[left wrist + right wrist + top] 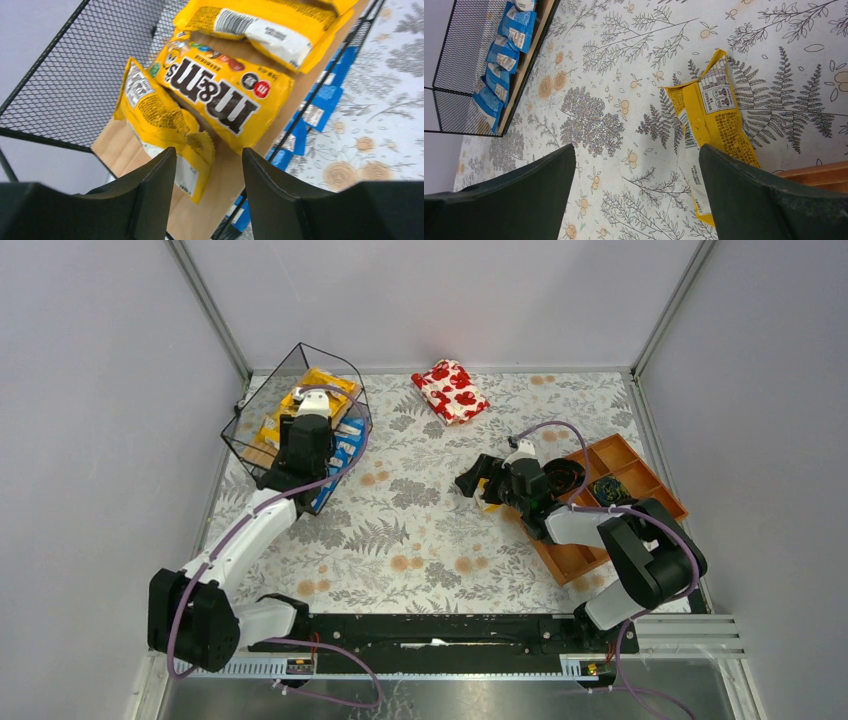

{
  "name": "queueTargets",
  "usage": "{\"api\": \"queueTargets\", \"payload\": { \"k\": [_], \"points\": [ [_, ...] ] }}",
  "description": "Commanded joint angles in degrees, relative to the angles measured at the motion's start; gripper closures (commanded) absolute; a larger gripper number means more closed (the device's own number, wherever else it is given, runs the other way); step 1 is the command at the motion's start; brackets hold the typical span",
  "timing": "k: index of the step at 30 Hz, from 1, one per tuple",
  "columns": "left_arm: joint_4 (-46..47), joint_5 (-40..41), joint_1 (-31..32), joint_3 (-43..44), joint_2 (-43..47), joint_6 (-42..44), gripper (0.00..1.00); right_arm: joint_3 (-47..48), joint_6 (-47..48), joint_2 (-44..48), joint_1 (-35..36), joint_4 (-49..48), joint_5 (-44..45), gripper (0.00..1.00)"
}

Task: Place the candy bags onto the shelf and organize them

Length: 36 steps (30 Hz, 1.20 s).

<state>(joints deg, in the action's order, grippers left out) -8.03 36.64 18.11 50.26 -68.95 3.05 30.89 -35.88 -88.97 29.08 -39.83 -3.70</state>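
A: Start at the left of the overhead view. Where does the left gripper (pixel 208 152) stand?

B: Over the wire shelf (pixel 75 75) in the upper left. The arm stretches up-frame from its base and the wrist tips down at the top board (pixel 122 145). Its fingers are apart and clamp nothing. A corner of the nearest yellow packet (pixel 160 120) lies under the gap, resting on the wood.

A: And the stock on the shelf?

B: At least three yellow M&M's packets (pixel 220 95) overlap on that top board, one face up, the others back up, all askew. The blue packets (pixel 504 60) sit in a row on the lower board, along its table-side edge.

A: Moving right?

B: A floral pouch (pixel 451 390) at top centre, well apart from both arms. Then the right gripper (pixel 636 150), centre-right, its forearm reaching left across the orange compartment tray (pixel 620 455). Its jaws are spread wide and hold nothing.

A: What is it after?

B: I'd judge the loose yellow packet (pixel 714 125), flat on the table, back up, just beside the tray's edge. In the wrist view its long axis runs top to bottom, across the line between the fingers, so they would close on its narrow width. It lies off-centre, close to the right-hand finger, so the gripper should shift that way before dropping. The right arm is by far the nearer one
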Motion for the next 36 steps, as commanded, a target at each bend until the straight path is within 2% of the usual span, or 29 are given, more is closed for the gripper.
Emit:
{"api": "queueTargets", "payload": {
  "k": [1, 5, 7, 12, 19, 22, 26, 31, 36],
  "points": [
    [-1.44, -6.44, 0.17, 4.7, 4.36, -2.3, 0.39, 2.02, 0.15, -0.33, -0.41, -2.67, -0.45, 0.0],
    [-4.17, -13.88, 0.26, 7.39, 8.28, -5.65, 0.25, 2.44, 0.59, -0.41, -0.43, -2.06, -0.68, 0.0],
    [-4.98, -18.91, 0.26, 8.54, 10.33, -7.65, 0.15, 2.94, 1.38, -0.48, -0.4, -1.6, -0.74, 0.0],
    [-6.29, -32.81, 0.24, 10.87, 13.48, -11.99, 0.09, 4.28, 2.48, -0.83, -0.15, 0.68, -0.23, 0.0],
    [-7.68, -49.33, 0.22, 12.69, 14.03, -16.16, 0.08, 9.39, 2.66, -2.61, 1.42, 10.56, 9.33, 0.0],
    [-8.37, -52.75, 0.26, 12.17, 14.22, -16.73, 0.08, 12.93, 2.39, -4.99, 1.87, 15.05, 12.31, 0.0],
    [-9.96, -54.7, 0.26, 11.07, 14.01, -16.94, 0.12, 18.13, 3.33, -9.42, 2.35, 19.76, 12.04, 0.0],
    [-14.96, -56.63, 0.26, 12.63, 11.48, -16.07, 0.18, 21.05, 5.86, -12.14, 3.51, 20.49, 7.22, 0.0],
    [-17.96, -57.74, 0.26, 13.64, 8.13, -17.32, 0.21, 21.59, 8.47, -14.77, 4.14, 15.39, -7.3, 0.0]
  ]
}}
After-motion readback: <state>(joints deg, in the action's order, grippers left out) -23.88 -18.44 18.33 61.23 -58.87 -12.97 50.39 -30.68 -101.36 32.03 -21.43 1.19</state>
